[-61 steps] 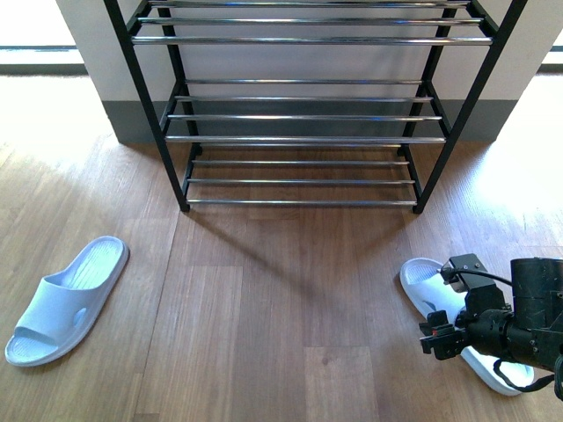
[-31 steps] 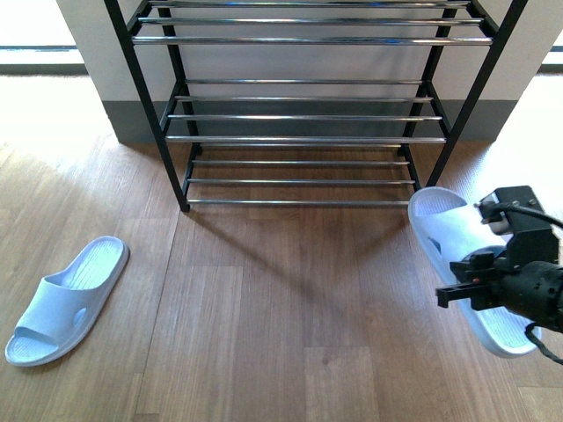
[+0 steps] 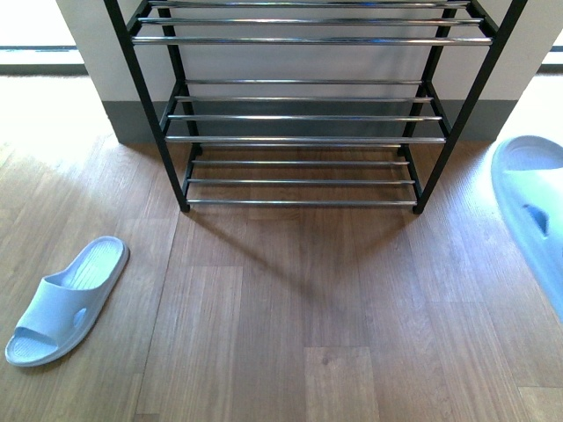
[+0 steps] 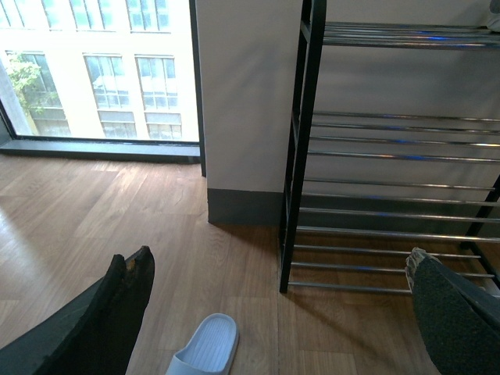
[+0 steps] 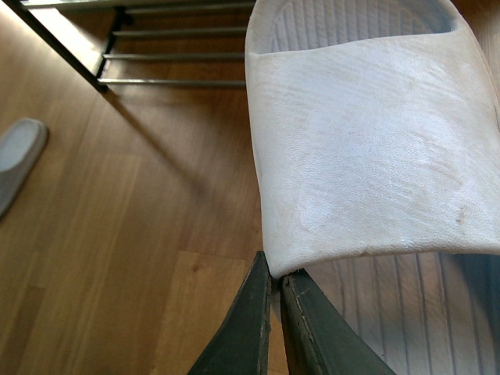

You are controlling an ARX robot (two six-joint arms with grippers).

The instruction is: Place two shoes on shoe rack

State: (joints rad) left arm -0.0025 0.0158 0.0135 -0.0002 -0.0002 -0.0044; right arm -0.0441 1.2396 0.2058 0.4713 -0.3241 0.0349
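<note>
While right end effector (image 5: 273, 275) pinches slipper (image 5: 351, 31) by strap (image 5: 367, 172) | left end effector (image 4: 277, 262) gapes

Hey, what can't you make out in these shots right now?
Front view: the held slipper is cut off by the right edge, and neither arm shows.
Front view: the top of the shoe rack runs past the upper edge.
Left wrist view: the floor slipper is cut by the bottom edge.
Right wrist view: the right gripper pinches the strap, which hides the footbed under it.

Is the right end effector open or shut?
Shut on the slipper: in the right wrist view the right end effector pinches its strap edge.
</note>
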